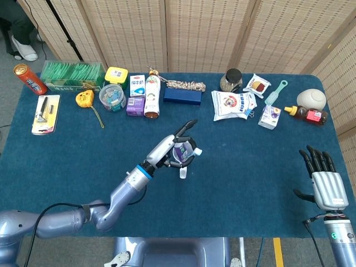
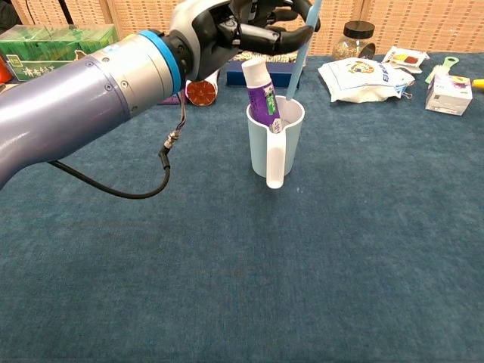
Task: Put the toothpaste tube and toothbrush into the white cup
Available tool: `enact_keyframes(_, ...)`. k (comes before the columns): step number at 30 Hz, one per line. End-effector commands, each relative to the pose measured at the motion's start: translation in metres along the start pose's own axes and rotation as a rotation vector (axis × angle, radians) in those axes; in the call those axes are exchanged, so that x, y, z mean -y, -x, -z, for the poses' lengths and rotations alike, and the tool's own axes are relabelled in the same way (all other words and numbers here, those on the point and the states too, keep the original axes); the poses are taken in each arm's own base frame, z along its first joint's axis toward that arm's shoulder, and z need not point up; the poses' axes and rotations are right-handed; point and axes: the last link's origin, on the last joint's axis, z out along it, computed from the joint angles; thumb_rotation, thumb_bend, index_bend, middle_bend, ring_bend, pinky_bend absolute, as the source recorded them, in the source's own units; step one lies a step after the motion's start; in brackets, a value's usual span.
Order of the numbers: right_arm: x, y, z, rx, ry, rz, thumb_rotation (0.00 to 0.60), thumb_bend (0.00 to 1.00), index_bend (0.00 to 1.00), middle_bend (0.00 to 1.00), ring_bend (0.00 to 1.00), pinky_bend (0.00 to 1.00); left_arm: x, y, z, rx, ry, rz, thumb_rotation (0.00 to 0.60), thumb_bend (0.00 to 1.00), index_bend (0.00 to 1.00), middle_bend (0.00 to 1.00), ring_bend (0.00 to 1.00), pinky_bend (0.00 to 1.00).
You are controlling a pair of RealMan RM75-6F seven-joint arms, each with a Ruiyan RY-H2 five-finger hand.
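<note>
While the left robot hand (image 2: 249, 23) pinches the blue toothbrush (image 2: 300, 57), the purple toothpaste tube (image 2: 262, 94) stands in the white cup (image 2: 275, 140).

White cup (image 2: 274, 136) looked smooth matt plastic; toothpaste tube (image 2: 262, 94) glossy purple plastic; toothbrush (image 2: 299, 57) translucent blue plastic. Table cover (image 2: 302, 265) was matt teal cloth, napped. Left arm (image 2: 83, 91), upper left, satin metallic lilac shell.
</note>
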Motion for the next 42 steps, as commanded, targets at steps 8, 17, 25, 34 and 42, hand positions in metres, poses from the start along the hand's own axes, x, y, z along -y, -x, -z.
enact_keyframes(8,-0.001,-0.001,0.0,-0.004,0.004,-0.003,0.6,0.0,0.0,0.0,0.0,0.0,0.009,0.003,-0.009,0.01,-0.062,-0.03,0.6,0.45,0.62,0.0,0.0,0.0)
enact_keyframes(17,-0.002,-0.001,0.0,-0.004,0.005,-0.005,0.6,0.0,0.0,0.0,0.0,0.0,0.019,0.005,-0.009,0.007,-0.087,-0.042,0.6,0.45,0.62,0.0,0.0,0.0)
enact_keyframes(25,-0.001,-0.001,0.0,-0.002,0.001,-0.007,0.6,0.0,0.0,0.0,0.0,0.0,0.024,0.003,-0.007,0.009,-0.106,-0.05,0.6,0.45,0.61,0.0,0.0,0.0)
enact_keyframes(34,-0.002,-0.002,0.0,-0.004,0.005,-0.009,0.6,0.0,0.0,0.0,0.0,0.0,0.027,0.005,-0.008,0.013,-0.116,-0.048,0.6,0.45,0.44,0.0,0.0,0.0)
enact_keyframes(42,-0.003,-0.002,-0.001,-0.005,0.006,-0.011,0.6,0.0,0.0,0.0,0.0,0.0,0.027,0.007,-0.009,0.019,-0.117,-0.04,0.6,0.45,0.34,0.0,0.0,0.0)
